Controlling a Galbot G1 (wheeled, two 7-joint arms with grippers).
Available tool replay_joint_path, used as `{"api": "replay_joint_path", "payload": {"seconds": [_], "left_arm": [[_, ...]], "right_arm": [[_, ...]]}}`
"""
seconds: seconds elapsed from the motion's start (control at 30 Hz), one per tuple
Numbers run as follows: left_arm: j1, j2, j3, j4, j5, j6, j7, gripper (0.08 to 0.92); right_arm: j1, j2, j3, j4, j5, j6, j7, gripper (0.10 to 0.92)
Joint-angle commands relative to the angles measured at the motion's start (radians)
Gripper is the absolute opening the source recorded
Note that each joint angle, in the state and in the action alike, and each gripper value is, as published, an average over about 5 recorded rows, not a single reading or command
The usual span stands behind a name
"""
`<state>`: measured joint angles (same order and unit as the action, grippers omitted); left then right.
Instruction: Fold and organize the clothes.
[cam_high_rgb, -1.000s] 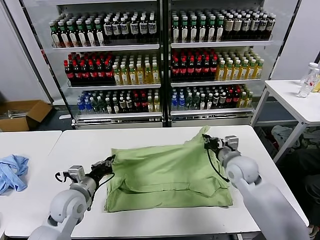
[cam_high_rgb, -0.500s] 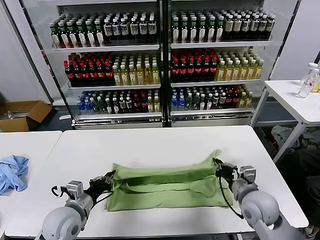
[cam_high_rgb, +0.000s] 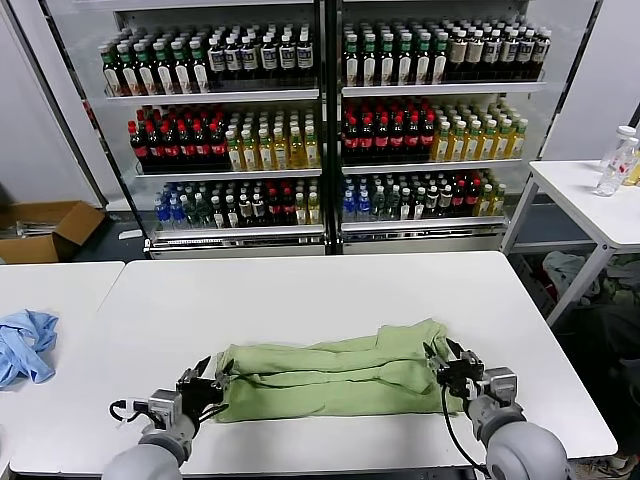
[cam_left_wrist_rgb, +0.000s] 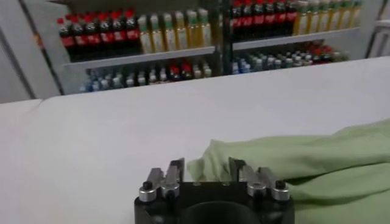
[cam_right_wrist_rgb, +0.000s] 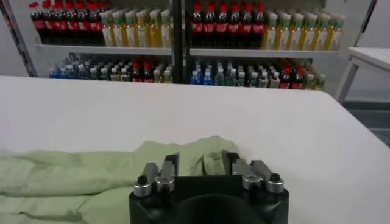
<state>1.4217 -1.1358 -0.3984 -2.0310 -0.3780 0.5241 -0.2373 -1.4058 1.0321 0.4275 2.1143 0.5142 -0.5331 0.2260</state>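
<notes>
I see the soft, wrinkled green shirt (cam_high_rgb: 335, 375) folded into a long band on the white tabletop (cam_high_rgb: 300, 300); left end effector (cam_high_rgb: 203, 383) and right end effector (cam_high_rgb: 449, 366), both spread, flank its ends.

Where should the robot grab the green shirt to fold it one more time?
Probably at its two short ends. The green shirt lies as a long, narrow band across the table, so each end is a bunched edge that is easy to pinch. The left gripper could come in from the left end and the right gripper from the right end; both are open beside those ends.
</notes>
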Motion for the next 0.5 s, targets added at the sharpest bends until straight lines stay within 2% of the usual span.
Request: {"api": "replay_joint_path", "payload": {"seconds": [0.03,0.17,0.27,0.33,0.5], "left_arm": [[0.019,-0.177,0.039,0.07,0.092,0.01,-0.109,0.591],[0.003,-0.209,0.048,0.092,0.086,0.009,-0.114,0.704],[0.011,-0.213,0.048,0.097,0.072,0.008,-0.11,0.763],[0.022,-0.21,0.045,0.092,0.048,0.007,-0.098,0.75],[0.034,-0.191,0.012,0.069,-0.115,-0.025,-0.028,0.605]], "right_arm": [[-0.095,0.011,0.015,0.049,-0.098,0.027,-0.01,0.684],[-0.093,0.012,0.006,0.047,-0.105,0.029,-0.011,0.785],[-0.094,0.009,0.007,0.051,-0.104,0.029,-0.012,0.817],[-0.094,0.008,0.009,0.053,-0.102,0.029,-0.013,0.821],[-0.09,0.009,0.012,0.053,-0.098,0.031,-0.011,0.823]]}}
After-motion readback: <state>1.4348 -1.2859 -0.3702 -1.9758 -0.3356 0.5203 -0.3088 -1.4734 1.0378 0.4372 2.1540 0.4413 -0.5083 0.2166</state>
